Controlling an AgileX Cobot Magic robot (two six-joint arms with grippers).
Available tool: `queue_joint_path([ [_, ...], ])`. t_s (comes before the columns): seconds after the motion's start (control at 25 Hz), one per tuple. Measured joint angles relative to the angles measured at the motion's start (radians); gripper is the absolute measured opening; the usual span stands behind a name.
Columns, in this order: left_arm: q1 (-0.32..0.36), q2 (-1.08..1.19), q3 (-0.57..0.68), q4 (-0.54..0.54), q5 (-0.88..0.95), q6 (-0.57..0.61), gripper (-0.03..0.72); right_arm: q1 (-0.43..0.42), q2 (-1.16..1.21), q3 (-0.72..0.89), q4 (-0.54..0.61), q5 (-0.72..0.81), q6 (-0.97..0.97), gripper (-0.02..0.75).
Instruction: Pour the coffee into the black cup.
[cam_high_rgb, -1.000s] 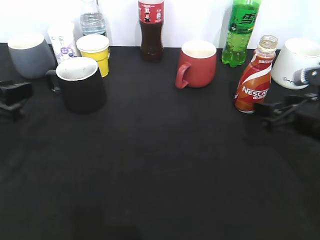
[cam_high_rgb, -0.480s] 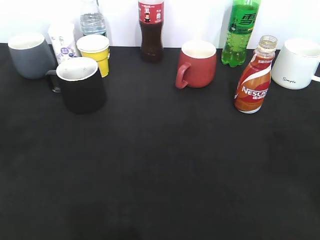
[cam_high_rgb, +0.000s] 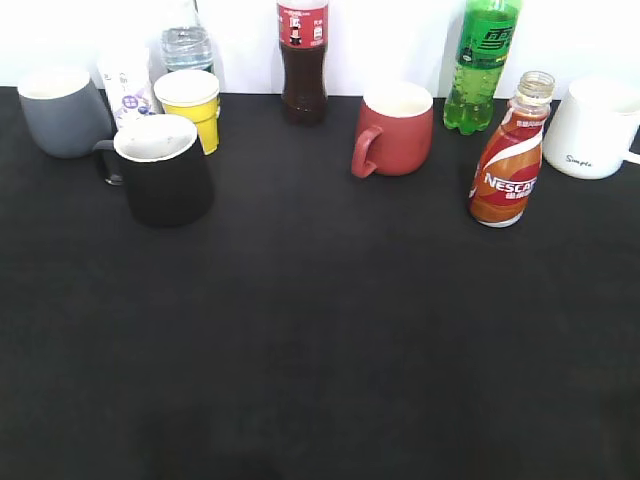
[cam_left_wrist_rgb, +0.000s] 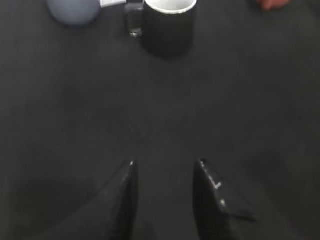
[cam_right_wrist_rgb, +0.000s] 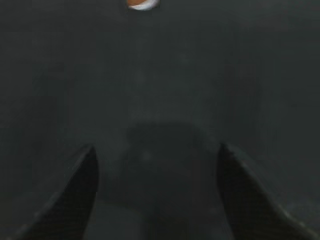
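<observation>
Since 0.5 s ago, coffee (cam_high_rgb: 510, 165) & black cup (cam_high_rgb: 163, 169) unmoved.

Standing along the back of the black table (cam_high_rgb: 320, 350): grey mug (cam_high_rgb: 62, 112), yellow cup (cam_high_rgb: 188, 105), cola bottle (cam_high_rgb: 302, 60), red mug (cam_high_rgb: 393, 128), green bottle (cam_high_rgb: 482, 65), white mug (cam_high_rgb: 598, 128).

both grippers, left gripper (cam_left_wrist_rgb: 165, 170) and right gripper (cam_right_wrist_rgb: 156, 152), have black tapering fingers.
</observation>
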Motion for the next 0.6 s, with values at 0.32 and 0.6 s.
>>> queue_joint_path([
  [0.32,0.0,-0.01,0.03,0.0,0.077,0.001,0.276,0.0,-0.003,0.019,-0.066,0.019,0.032,0.563],
  [0.6,0.0,-0.01,0.03,0.0,0.077,0.001,0.267,0.0,-0.003,0.019,-0.051,0.019,0.033,0.556],
])
